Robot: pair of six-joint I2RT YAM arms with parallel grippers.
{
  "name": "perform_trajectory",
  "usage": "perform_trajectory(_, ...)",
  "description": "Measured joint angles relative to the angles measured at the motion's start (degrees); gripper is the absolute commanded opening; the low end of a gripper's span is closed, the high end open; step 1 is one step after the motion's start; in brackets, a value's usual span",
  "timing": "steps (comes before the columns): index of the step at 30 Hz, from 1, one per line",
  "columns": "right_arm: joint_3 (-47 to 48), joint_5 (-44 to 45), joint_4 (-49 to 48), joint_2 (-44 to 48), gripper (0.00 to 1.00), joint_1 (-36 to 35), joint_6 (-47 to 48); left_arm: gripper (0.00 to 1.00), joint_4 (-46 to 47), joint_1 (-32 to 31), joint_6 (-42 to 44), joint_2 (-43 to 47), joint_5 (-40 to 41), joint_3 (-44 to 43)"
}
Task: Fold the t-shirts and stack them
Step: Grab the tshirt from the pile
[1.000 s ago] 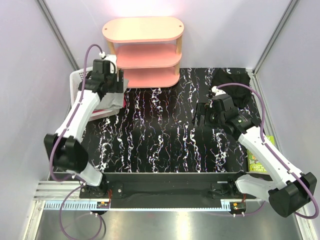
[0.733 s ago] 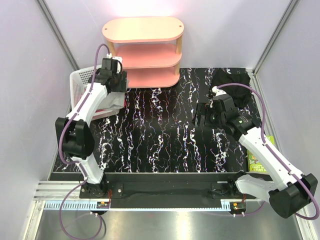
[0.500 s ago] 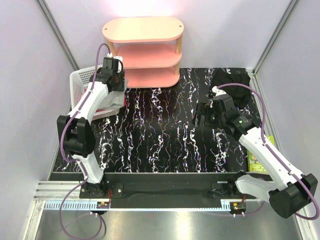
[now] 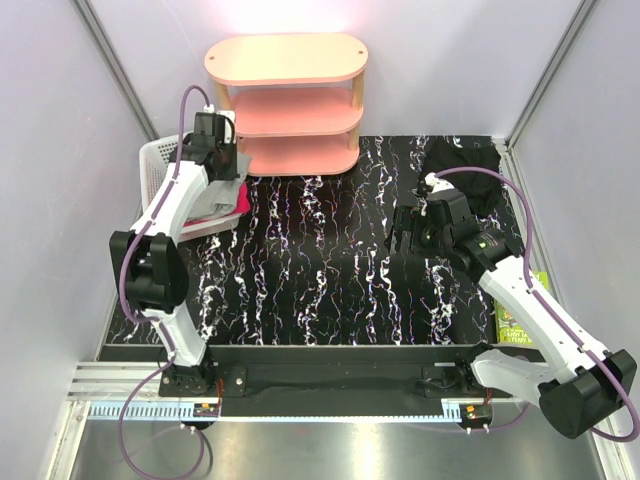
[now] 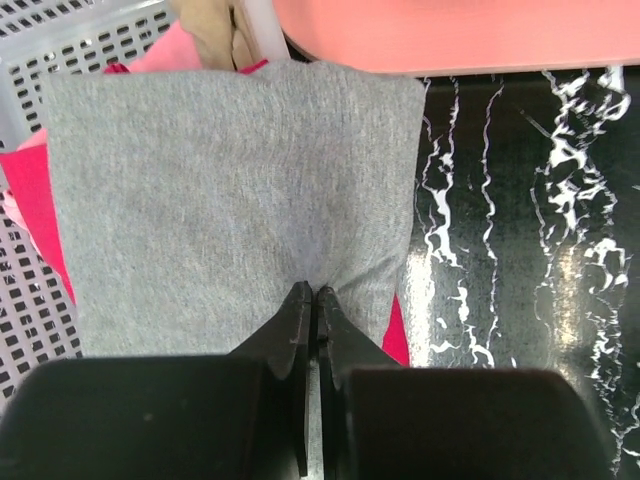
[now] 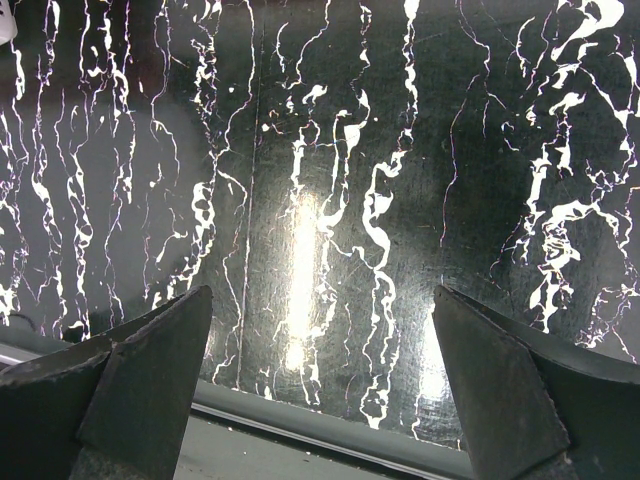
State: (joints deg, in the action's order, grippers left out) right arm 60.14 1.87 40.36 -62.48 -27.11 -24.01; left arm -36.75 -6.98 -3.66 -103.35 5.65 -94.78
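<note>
A grey t-shirt [image 5: 220, 190] lies folded over magenta-pink cloth [image 5: 30, 200] in the white basket [image 4: 155, 165] at the table's back left. My left gripper [image 5: 314, 292] is shut on the middle of the grey t-shirt, and the cloth puckers at its tips. From above, the left gripper [image 4: 213, 150] sits over the basket, with the grey t-shirt [image 4: 215, 198] under it. A black cloth bundle [image 4: 463, 160] lies at the back right. My right gripper [image 6: 320, 300] hangs open over bare table, holding nothing, and shows in the top view as the right gripper [image 4: 405, 228].
A pink three-tier shelf [image 4: 287, 100] stands at the back, just right of the basket, its bottom board [image 5: 450, 30] close to the grey shirt. A beige cloth [image 5: 215, 30] lies in the basket. A green-covered book [image 4: 520, 322] rests at the table's right edge.
My left gripper has shut on the grey t-shirt's middle, and the arm has shifted slightly left over the basket. The right arm has not moved.
</note>
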Motion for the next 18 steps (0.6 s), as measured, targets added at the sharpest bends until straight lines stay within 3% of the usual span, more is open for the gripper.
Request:
perform_trajectory(5, 0.0, -0.09, 0.0, 0.0, 1.0, 0.0, 0.02, 0.0, -2.82, 0.33, 0.0, 3.1, -0.98, -4.44)
perform_trajectory(12, -0.39, -1.09, 0.0, 0.59, 1.0, 0.0, -0.02, 0.0, -4.24, -0.24, 0.72, 16.55, -0.74, -18.16)
perform_trajectory(18, -0.72, -0.98, 0.02, 2.69, 1.0, 0.0, -0.11, 0.0, -3.78, -8.87, 1.75, 28.59, -3.67, -24.24)
